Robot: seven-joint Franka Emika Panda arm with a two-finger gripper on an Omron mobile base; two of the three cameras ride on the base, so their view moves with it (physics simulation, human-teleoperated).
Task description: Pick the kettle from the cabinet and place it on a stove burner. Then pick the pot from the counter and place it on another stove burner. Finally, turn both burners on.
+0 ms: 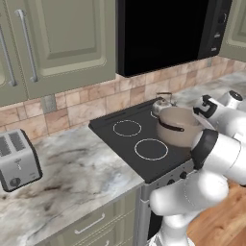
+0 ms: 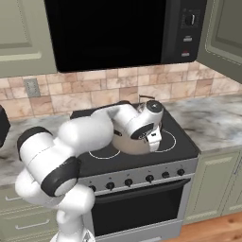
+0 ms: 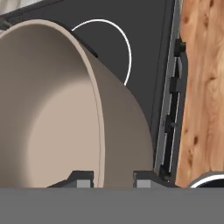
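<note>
We see the smooth taupe pot (image 1: 178, 126), round with a pale beige inside, on the black glass cooktop (image 1: 108, 126); our open gripper (image 3: 113, 177) straddles its thin rim at 6 o'clock in the hand view. The small shiny kettle (image 1: 162, 103) stands just behind. Two white-ringed burners (image 1: 151, 149) lie open toward 9 o'clock, beside the marbled counter (image 1: 81, 175)

The pot (image 1: 178, 126) sits on the cooktop (image 1: 126, 143) (kettle (image 1: 162, 103) just behind it).
</note>
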